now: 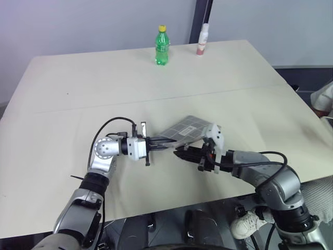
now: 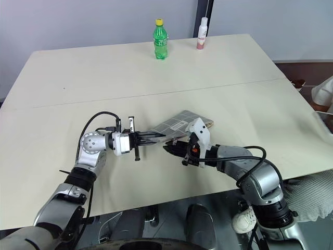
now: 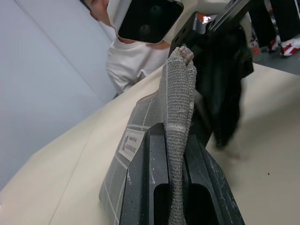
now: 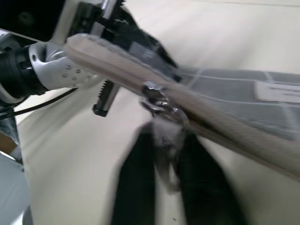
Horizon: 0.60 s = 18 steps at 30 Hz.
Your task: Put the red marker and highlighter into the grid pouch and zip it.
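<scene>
The grid pouch (image 1: 188,129), grey with white lines and a small white label, is lifted at its near end above the table, zipper edge (image 3: 178,93) upward. My left gripper (image 1: 165,144) points right and is shut on that end of the zipper edge. My right gripper (image 1: 180,152) faces it from the right, just below the pouch. Its fingers are closing around the metal zipper pull (image 4: 161,105), which hangs between them. The red marker and the highlighter are out of view.
A green bottle with a yellow cap (image 1: 162,46) and a white and pink bottle (image 1: 203,39) stand at the far edge of the cream table (image 1: 78,94). A person in a white shirt (image 3: 133,61) sits at the table's right side.
</scene>
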Motion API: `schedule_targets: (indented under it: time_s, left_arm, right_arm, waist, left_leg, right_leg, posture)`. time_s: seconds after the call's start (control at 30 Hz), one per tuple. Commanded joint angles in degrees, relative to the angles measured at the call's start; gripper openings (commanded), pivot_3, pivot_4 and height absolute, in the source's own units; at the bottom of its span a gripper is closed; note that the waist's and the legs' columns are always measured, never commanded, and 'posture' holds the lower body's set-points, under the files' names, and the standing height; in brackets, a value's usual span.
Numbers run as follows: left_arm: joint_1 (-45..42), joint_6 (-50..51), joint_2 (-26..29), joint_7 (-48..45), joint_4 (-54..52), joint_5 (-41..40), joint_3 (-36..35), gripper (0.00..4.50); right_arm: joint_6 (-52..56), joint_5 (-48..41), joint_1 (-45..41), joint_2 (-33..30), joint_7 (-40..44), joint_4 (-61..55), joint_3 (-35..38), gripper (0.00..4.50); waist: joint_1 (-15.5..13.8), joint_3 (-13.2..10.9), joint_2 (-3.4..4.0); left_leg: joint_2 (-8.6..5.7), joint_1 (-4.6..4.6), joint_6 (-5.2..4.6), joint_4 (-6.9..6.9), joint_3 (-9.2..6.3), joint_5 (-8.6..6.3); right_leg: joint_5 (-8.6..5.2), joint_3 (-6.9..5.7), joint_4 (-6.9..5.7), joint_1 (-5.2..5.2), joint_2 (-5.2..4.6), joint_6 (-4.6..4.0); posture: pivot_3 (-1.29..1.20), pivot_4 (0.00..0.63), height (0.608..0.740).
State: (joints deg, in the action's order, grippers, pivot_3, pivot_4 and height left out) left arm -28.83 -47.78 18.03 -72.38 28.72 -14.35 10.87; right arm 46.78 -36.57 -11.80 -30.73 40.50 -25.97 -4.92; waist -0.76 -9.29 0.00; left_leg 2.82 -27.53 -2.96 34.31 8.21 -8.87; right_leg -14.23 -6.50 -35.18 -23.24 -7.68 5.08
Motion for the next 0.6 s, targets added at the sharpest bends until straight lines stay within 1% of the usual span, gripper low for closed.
schedule_targets:
  time_s: [0.03,0.1,0.17,0.23,0.3,0.47,0.6]
  left_arm:
    - [0.44,-0.57,0.44,1.06,-2.02,-0.25,0.23,0.0]
    - [0.75,-0.38,0.76,1.23,-2.41,-0.41,0.25,0.0]
    - [1.08,-0.19,1.17,1.19,-2.83,-0.7,0.2,0.0]
    - [1.38,0.05,1.74,1.1,-3.31,-1.17,0.1,0.0]
    - [1.56,0.38,2.27,0.94,-3.71,-1.67,-0.03,0.0]
    - [1.25,0.87,3.6,0.39,-3.5,-2.58,-0.23,0.0]
    - [0.99,0.84,4.2,0.52,-2.62,-2.55,-0.45,0.0]
  right_arm:
    - [-1.96,-0.3,0.7,-2.08,1.31,0.01,3.77,0.03]
    - [-3.57,1.08,1.55,-4.64,2.68,1.22,5.19,0.03]
    - [-6.75,4.46,2.14,-8.34,4.21,3.73,5.96,0.03]
    - [-11.72,9.1,2.32,-12.0,5.24,7.99,6.33,0.03]
    - [-15.09,12.12,1.44,-13.82,4.68,12.36,7.27,0.03]
    - [-25.34,21.68,-0.45,-16.91,1.6,24.0,7.96,0.03]
    - [-29.24,23.89,-0.56,-16.89,-0.36,27.8,10.0,0.03]
  waist:
    - [-0.01,0.0,0.0]
    - [0.01,0.0,0.0]
    - [-0.03,0.0,0.0]
    - [0.0,0.0,0.0]
    - [0.03,0.0,0.0]
    - [0.03,-0.01,0.0]
    - [0.07,-0.01,0.01]
  left_leg:
    - [0.0,0.0,0.0,0.0,0.0,0.0]
    - [0.0,0.0,0.0,0.0,0.01,0.0]
    - [0.0,0.0,0.0,-0.01,0.01,0.0]
    - [-0.01,0.0,0.0,-0.01,0.01,0.0]
    - [-0.02,0.0,0.0,-0.01,0.02,0.0]
    - [-0.01,0.0,0.01,-0.02,0.04,0.0]
    - [-0.02,0.0,0.0,-0.02,0.04,0.01]
  right_leg:
    - [0.0,0.0,0.01,0.0,0.0,0.0]
    - [0.0,0.0,0.02,0.0,0.0,0.0]
    - [0.0,0.0,0.03,0.0,0.0,0.0]
    - [0.0,0.0,0.05,0.0,-0.01,0.0]
    - [0.0,0.0,0.06,0.0,-0.01,0.0]
    - [0.0,0.0,0.06,-0.02,0.0,0.01]
    - [0.0,0.0,0.06,-0.01,0.0,0.01]
  posture:
    - [0.0,0.15,0.74]
    - [0.0,0.15,0.74]
    - [0.0,0.15,0.74]
    - [0.0,0.15,0.74]
    - [0.0,0.15,0.74]
    - [0.0,0.15,0.74]
    - [0.0,0.15,0.74]
